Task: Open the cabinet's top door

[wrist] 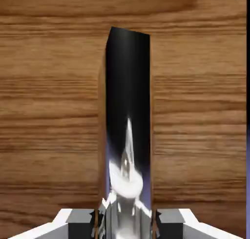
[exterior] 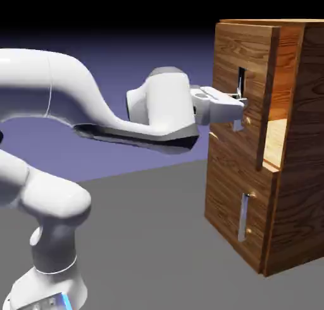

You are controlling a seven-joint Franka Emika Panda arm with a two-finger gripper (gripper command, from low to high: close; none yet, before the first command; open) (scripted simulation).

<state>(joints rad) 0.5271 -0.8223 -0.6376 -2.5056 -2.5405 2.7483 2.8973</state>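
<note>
The cabinet (exterior: 297, 176) of brown wood grain stands at the exterior view's right. Its top door (exterior: 229, 55) stands a little out from the body, and a lit gap shows behind its edge. My gripper (exterior: 239, 107) reaches level to the door's slim silver handle (exterior: 240, 87) and is shut on its middle. In the hand view the door's wood (wrist: 49, 111) fills the frame. The handle (wrist: 128, 155) runs up as a dark strip (wrist: 128, 72), held between the grey fingertips (wrist: 78, 224) of my gripper (wrist: 127, 226).
Below the top door sits the shorter wood panel (exterior: 224, 201) with its own short handle (exterior: 243, 219), flush with the cabinet. The grey table (exterior: 145, 239) stretches between the robot's base and the cabinet.
</note>
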